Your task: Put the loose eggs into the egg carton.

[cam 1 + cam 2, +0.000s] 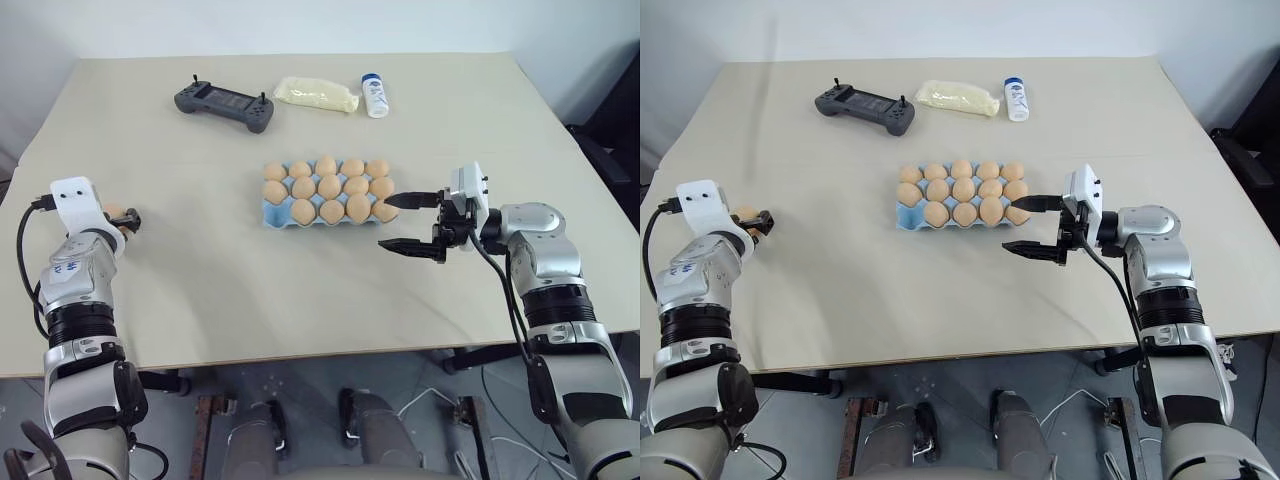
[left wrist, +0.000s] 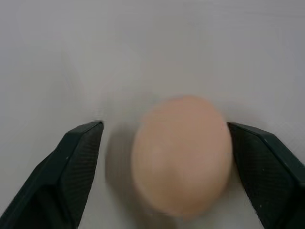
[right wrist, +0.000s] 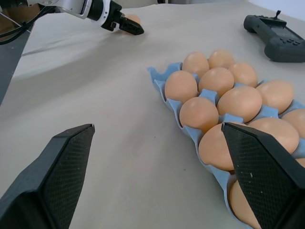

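Table (image 1: 200,300): flat, matte beige top, smooth, no gloss.
Egg carton (image 1: 272,212): light blue moulded tray, scalloped edge, near the table's middle; three rows of five cups. Fourteen tan eggs counted in it; the near-left corner cup looks vacant.
Eggs in carton (image 1: 329,187): smooth oval shells, light orange-tan, faint sheen, seated upright and close-packed, touching or nearly so.
Loose egg (image 2: 182,155): same tan oval shell, lying on the table far to the left of the carton, well apart from it; it sits between the left gripper's fingers.
Left gripper (image 2: 167,171): black fingers with a fine cross-hatched pad texture, set either side of the loose egg. One pad is against or just off the shell; on the other side a clear gap shows. Partly open around the egg, no firm hold visible.
Right gripper (image 1: 408,223): black tapered fingers spread wide, nothing between them; it hovers just beside the carton's right end, pointing toward it across the table.
Game controller (image 1: 224,103): black, hard plastic, two small sticks, at the far side of the table.
Bag (image 1: 316,94): soft clear pouch of pale yellow contents, beside the controller.
Bottle (image 1: 375,96): small white cylinder, blue cap, lying beside the bag.
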